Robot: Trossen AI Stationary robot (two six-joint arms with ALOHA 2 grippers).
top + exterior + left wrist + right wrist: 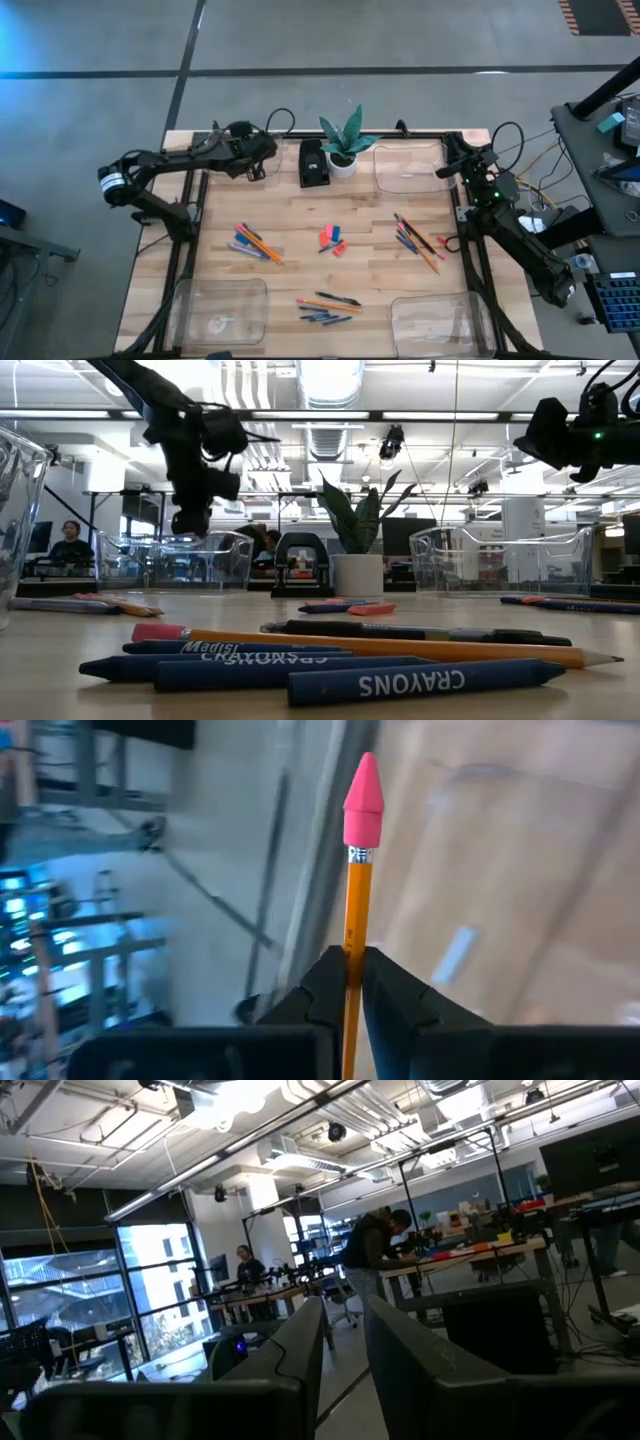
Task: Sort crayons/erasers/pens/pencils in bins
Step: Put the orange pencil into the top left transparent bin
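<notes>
From above, I see my left gripper (256, 170) over the back-left bin (228, 172), pencil hidden. Left wrist: fingers (325, 985) clamped on an orange pencil (353, 935), lower end cut off. Right gripper (342, 1365) parted, empty.

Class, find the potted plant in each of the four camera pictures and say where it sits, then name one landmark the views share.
High view: the potted plant stands at the table's far edge, centre, beside the small black box.
Low view: it stands at mid-picture in a white pot, right of the same black box.
Left wrist view: not in it; only the left gripper clamping a pencil.
Right wrist view: not in it.
Shared landmark: the black box.
</notes>
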